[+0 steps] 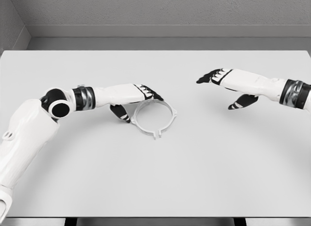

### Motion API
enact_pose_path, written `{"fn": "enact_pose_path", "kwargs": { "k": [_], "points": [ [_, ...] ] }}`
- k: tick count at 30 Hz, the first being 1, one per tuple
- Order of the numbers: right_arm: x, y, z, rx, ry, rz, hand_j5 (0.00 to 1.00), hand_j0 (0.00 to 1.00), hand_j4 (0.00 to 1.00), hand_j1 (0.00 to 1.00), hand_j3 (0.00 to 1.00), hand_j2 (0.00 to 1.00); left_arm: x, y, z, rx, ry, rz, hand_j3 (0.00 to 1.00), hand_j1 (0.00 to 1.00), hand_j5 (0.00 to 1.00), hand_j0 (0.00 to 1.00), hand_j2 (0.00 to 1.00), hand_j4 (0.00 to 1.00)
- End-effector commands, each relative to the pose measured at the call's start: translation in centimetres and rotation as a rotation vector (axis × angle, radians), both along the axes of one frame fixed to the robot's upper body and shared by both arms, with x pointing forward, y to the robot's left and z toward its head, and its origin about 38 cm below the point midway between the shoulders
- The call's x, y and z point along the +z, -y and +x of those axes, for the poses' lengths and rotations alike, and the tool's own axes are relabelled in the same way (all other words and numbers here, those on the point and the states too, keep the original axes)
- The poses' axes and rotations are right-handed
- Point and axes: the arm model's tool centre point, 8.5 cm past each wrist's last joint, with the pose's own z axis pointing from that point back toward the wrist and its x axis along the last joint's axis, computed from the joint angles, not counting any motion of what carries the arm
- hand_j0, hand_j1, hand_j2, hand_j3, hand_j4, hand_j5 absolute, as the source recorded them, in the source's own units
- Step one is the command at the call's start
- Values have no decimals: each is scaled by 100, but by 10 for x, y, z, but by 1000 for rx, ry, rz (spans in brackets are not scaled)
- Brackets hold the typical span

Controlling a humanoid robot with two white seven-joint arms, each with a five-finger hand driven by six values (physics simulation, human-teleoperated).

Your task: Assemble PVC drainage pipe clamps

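White arms (29,133) with silver-black wrist bands (83,98) and black-tipped fingers (151,94).

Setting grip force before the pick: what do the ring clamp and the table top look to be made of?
The ring clamp looks like pale grey moulded plastic, matt: thin even wall, small tabs on the rim, no metallic glint. The table looks like a smooth white laminate or painted board, flat and evenly lit with no grain; being a simulator render, that stays a guess. The left hand is at the ring's upper left edge.
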Motion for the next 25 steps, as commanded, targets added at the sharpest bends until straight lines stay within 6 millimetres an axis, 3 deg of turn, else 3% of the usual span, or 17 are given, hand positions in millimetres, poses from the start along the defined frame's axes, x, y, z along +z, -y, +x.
{"fn": "enact_pose_path", "kwargs": {
  "k": [1, 11, 16, 19, 22, 25],
  "points": [
    [2, -5, -2, 16, 3, 5, 100, 100, 100, 100, 100, 100, 0, 2, 0, 1, -5, -10, 100, 100, 100, 100, 100, 100],
    [9, 8, -3, -1, 14, -21, 100, 100, 100, 100, 100, 100, 0, 7, 3, 2, -9, -20, 100, 100, 100, 100, 100, 100],
    [8, 7, -4, 2, 13, -21, 100, 100, 100, 100, 100, 100, 19, -20, 14, 59, 26, -28, 100, 100, 100, 100, 100, 100],
    [10, 12, -5, -5, 15, -31, 100, 100, 100, 100, 100, 100, 36, -67, 21, 146, 52, -35, 100, 100, 100, 100, 100, 100],
    [11, 10, -5, 0, 19, -31, 100, 100, 100, 100, 100, 100, 24, -86, 24, 202, -32, -114, 100, 100, 100, 100, 100, 100],
    [11, 10, -5, 0, 19, -31, 100, 100, 100, 100, 100, 100, 21, -87, 24, 208, -42, -117, 100, 100, 100, 100, 100, 100]
  ]
}}
